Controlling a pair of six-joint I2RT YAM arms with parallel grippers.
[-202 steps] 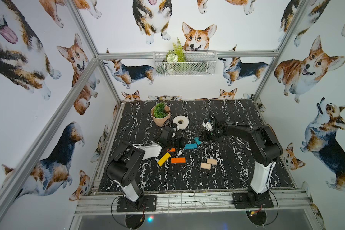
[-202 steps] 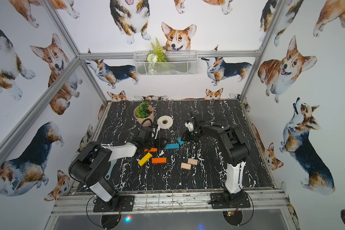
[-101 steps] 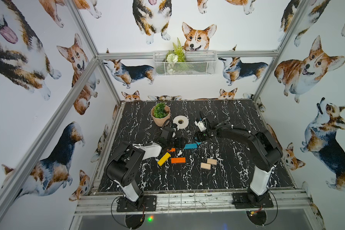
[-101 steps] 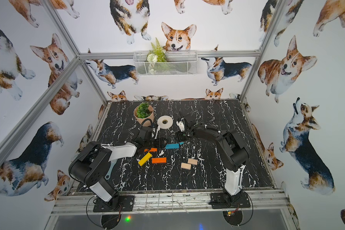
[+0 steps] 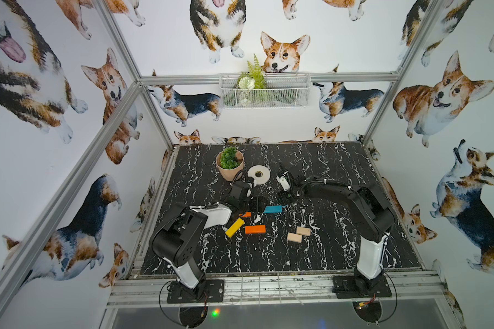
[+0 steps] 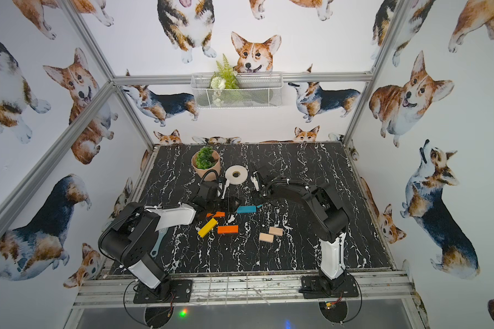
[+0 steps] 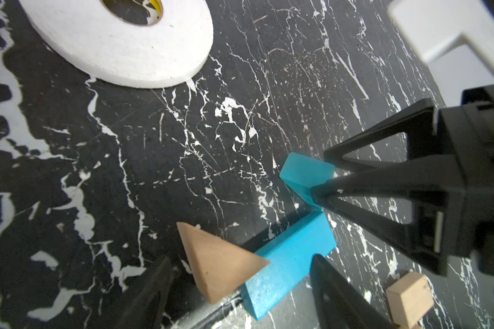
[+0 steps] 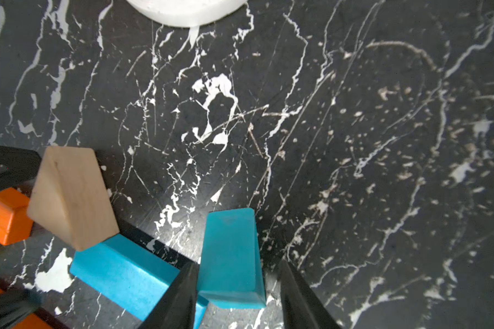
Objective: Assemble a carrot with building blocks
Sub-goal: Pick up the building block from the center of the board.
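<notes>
Teal triangle (image 8: pixel 230 247) between the part-spread jaws of the right gripper (image 8: pixel 237 263), one finger touching, the other just clear, wood triangle (image 7: pixel 216 265) inside the wide-spread left gripper (image 7: pixel 241 257), against the teal bar (image 7: pixel 285 270).

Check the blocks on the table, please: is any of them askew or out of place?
The yellow block lies slanted, while the orange block beside it and the teal bar lie nearly parallel. The wood triangle overlaps one end of the teal bar and seems to lean on it. Nothing looks damaged.
</notes>
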